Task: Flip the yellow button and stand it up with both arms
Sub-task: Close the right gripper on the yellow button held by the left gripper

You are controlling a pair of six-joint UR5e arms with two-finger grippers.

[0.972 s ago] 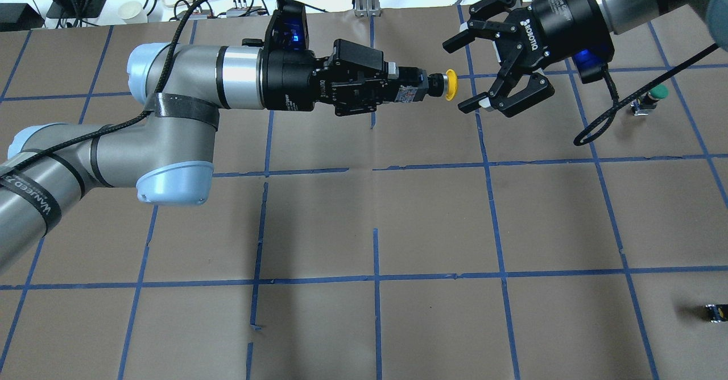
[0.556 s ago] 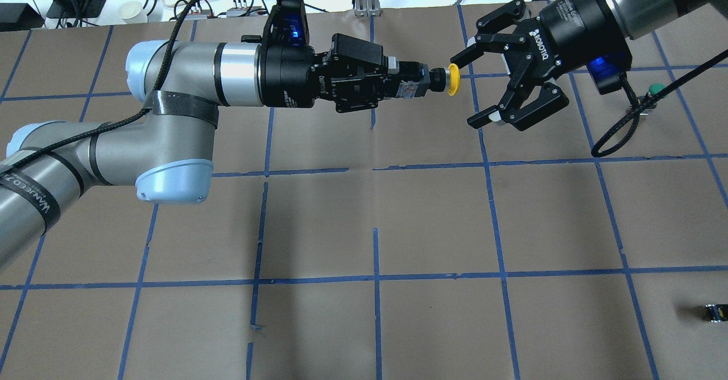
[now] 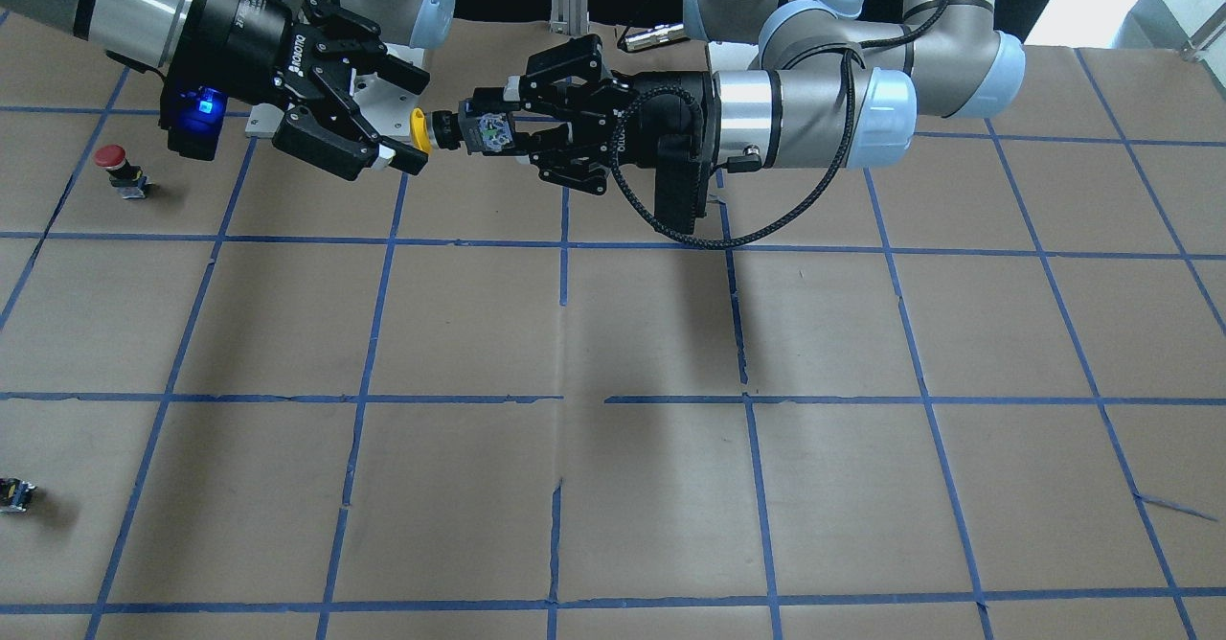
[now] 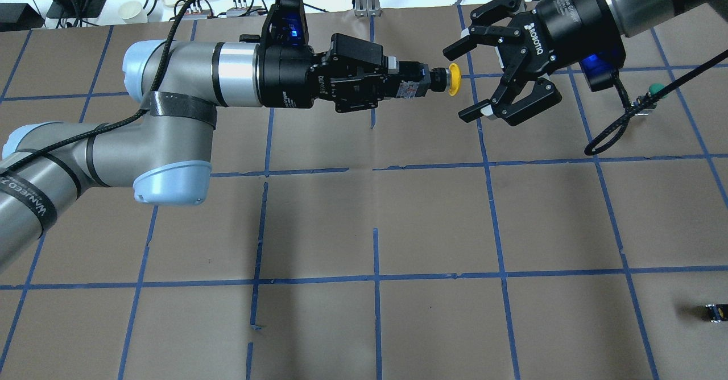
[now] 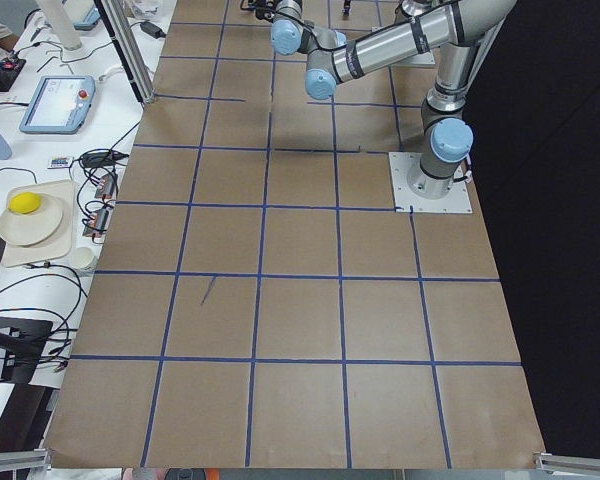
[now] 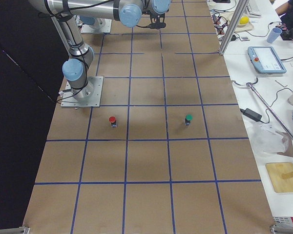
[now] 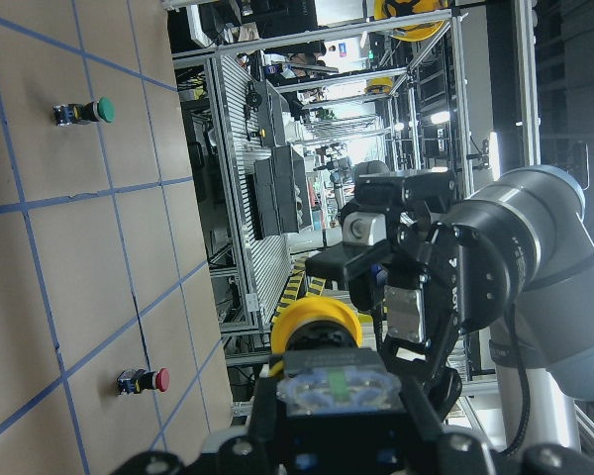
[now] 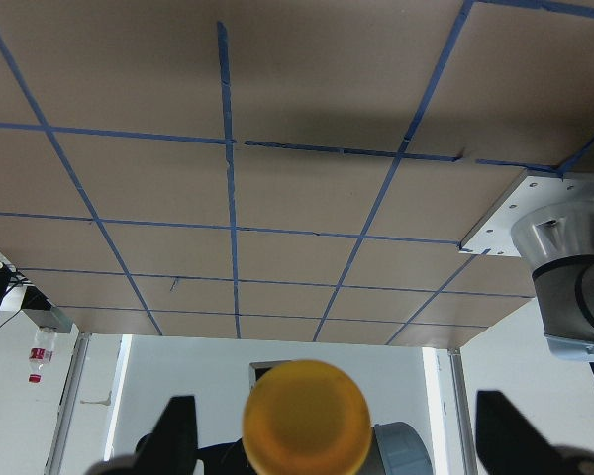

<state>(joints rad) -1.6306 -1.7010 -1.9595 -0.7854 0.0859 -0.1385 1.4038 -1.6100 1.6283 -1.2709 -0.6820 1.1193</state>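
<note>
You've got the yellow button up in the air, clear of the surface, approx mid-width and high in the overhead view. The left end effector is pinching it by the boxy base. The button lies horiz. w/ the yellow cap pointing away from the left arm and straight at the right end effector.

That one is spread wide. Overhead, the cap sits right at the line btwn its two fingertips, roughly centred, w/ no visible contact on either side. The front-facing view agrees: the cap is at the mouth of the open fingers, w/ a gap above and below. On the right wrist cam you see the cap face-on, low centre, w/ one of the fingers off to each side, apart from it. The left wrist cam looks along the button from behind the base, w/ the right end effector just beyond the cap.

Elsewhere on the surface, on the robot's right side: a red button and a green button, both standing cap-up. The red button's base shows low at the overhead view's right edge.
</note>
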